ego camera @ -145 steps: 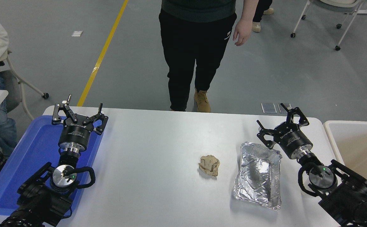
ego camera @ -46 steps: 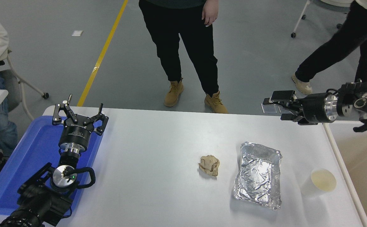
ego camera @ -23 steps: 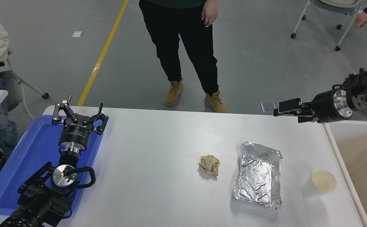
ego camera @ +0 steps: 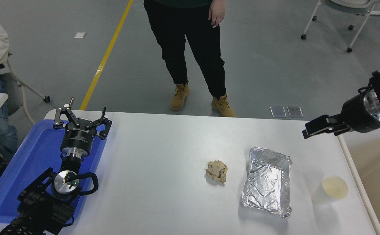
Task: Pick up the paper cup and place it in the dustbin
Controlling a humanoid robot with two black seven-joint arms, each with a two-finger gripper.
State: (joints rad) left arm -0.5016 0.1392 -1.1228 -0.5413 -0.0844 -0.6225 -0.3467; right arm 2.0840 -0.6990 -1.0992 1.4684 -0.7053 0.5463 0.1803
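One paper cup (ego camera: 334,187), one foil tray (ego camera: 267,181), one paper ball (ego camera: 216,170).

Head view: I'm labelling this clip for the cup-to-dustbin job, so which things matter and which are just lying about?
Belongs to the job:
- small round white paper cup, upright near the table's right edge
- large off-white plastic dustbin, beside the table
- right gripper, raised over the far right corner

Just lying about:
- crumpled tan paper ball
- silver foil tray
- flat blue plastic tray
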